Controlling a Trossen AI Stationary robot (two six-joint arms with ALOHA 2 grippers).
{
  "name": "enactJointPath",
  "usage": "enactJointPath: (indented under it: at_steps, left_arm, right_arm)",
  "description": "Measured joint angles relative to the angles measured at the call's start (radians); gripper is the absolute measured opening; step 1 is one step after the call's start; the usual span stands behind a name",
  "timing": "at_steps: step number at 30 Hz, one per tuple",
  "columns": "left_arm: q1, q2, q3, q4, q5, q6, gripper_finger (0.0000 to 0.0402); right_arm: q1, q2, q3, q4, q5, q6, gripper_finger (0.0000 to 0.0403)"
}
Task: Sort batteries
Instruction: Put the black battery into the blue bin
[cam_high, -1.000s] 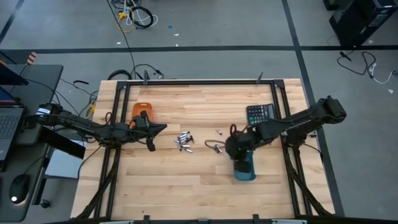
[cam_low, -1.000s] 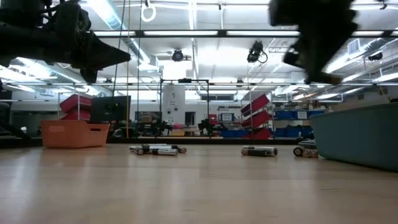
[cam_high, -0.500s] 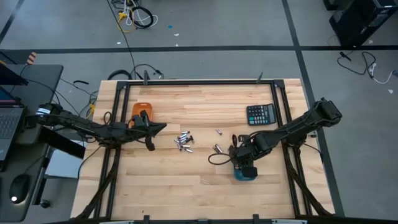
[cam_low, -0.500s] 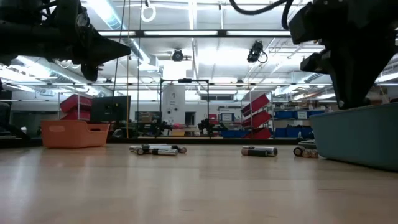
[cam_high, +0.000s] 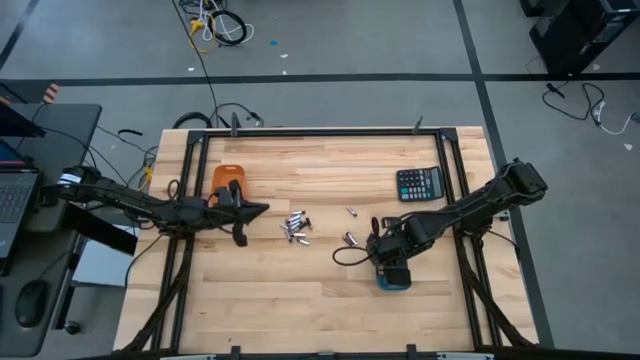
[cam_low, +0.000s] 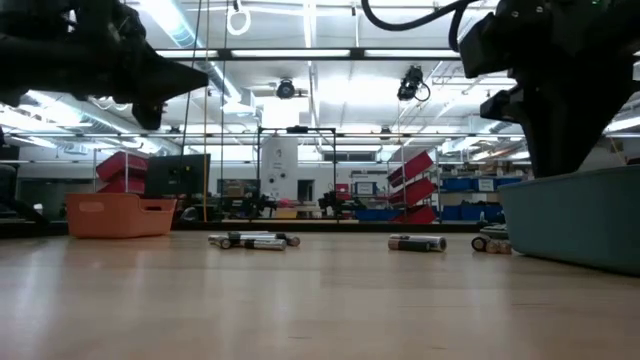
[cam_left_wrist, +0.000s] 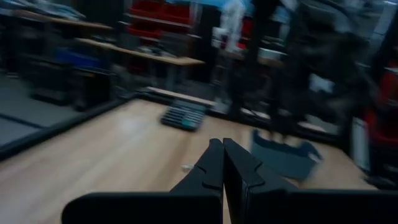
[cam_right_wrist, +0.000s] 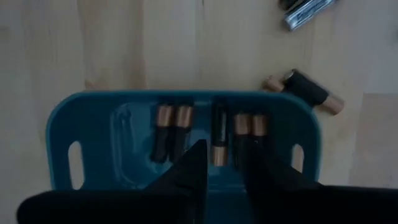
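Note:
A cluster of small batteries (cam_high: 295, 227) lies on the wooden table's middle, with single batteries (cam_high: 350, 239) to its right. The blue tray (cam_right_wrist: 93, 124) holds several dark, copper-ended batteries (cam_right_wrist: 217, 134) lying on its floor. My right gripper (cam_right_wrist: 224, 167) hangs open above that tray (cam_high: 393, 281), pointing down, with nothing between its fingers. In the low view the tray wall (cam_low: 580, 215) hides its fingertips. My left gripper (cam_high: 262, 208) is shut and level, just right of the orange tray (cam_high: 228, 178), touching nothing.
A black calculator (cam_high: 419, 184) lies at the far right of the table. One dark battery (cam_right_wrist: 305, 90) and silvery ones (cam_right_wrist: 305, 12) lie on the wood just beyond the blue tray. Black frame rails (cam_high: 190, 250) run along both table sides.
My right gripper has moved down over the blue tray, where its fingers now dip behind the tray wall. The batteries on the table have stayed put.

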Motion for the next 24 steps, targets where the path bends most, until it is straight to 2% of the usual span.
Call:
enactJointPath:
  at_steps: [5, 13, 19, 24]
  left_arm:
    - [0.0, 0.018, 0.0, 0.001, 0.097, -0.004, 0.0]
    - [0.0, 0.038, 0.0, 0.005, 0.094, -0.003, 0.0]
    - [0.0, 0.038, 0.0, 0.003, 0.033, -0.003, 0.0]
    - [0.0, 0.038, 0.0, 0.005, 0.018, -0.003, 0.0]
  right_arm:
    - [-0.009, -0.02, 0.005, 0.009, 0.079, -0.033, 0.0074]
    - [-0.038, -0.074, 0.064, 0.077, 0.163, -0.129, 0.0052]
    - [-0.091, -0.074, 0.069, 0.35, 0.26, -0.293, 0.0039]
    - [-0.185, -0.034, 0.07, 0.6, 0.163, -0.403, 0.0031]
